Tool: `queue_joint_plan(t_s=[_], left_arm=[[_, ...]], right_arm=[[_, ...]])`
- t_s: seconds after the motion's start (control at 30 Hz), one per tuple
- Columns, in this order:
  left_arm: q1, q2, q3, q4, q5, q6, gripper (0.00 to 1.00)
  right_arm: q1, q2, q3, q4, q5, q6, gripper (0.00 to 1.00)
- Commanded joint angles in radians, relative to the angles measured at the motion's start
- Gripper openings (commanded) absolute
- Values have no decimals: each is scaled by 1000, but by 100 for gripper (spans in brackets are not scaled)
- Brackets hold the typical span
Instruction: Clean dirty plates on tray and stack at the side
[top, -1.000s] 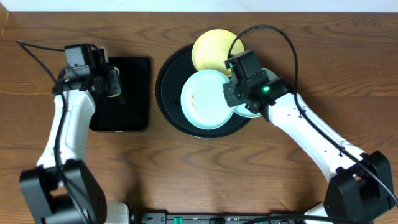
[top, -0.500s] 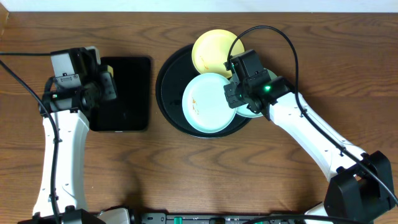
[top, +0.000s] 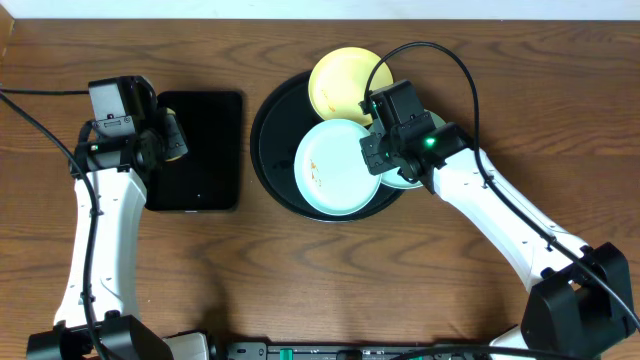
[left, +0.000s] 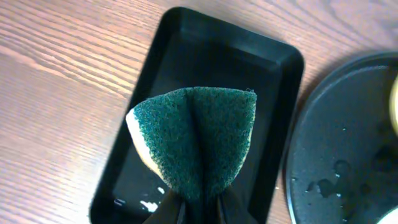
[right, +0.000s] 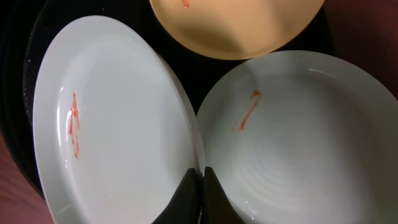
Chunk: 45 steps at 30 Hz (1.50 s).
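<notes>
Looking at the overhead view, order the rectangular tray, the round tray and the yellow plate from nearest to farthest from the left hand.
1. Rectangular tray, right beside the left hand.
2. Round tray, table centre.
3. Yellow plate, on that tray's back edge.

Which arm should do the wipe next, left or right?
Left. The left gripper is shut on the green sponge over the rectangular tray; the right gripper pinches the rim of the smeared blue-green plate.

White arms (top: 100, 235) with black joints and cables (top: 430, 44).
</notes>
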<state>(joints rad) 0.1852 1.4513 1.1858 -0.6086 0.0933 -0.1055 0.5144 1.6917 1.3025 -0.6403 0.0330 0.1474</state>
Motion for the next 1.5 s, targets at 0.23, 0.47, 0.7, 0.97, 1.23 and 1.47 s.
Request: queue_joint_plan(t_s=[0.23,0.47,0.7,0.97,1.23,1.47], left_arm=[[-17,6,-10,-26,254,-72,8],[-115,6,-11,57,299,-60,8],[-146,9,-11,24,-24,-61,8],[-146,71,-11,-9,68,-196,8],[-156,89,-11,79,357,-151,8],[-259,90,-12,56,388,-93,8]], right_arm=[[-5,3,26,-32,-3,135,1],[-5,27,23,-36,12,207,1],[-5,74,23,-21,11,195,1],[-5,68,23,-13,11,166,1],[-17,74,19,-19,18,197,1],[-19,117,18,-6,18,209,1]])
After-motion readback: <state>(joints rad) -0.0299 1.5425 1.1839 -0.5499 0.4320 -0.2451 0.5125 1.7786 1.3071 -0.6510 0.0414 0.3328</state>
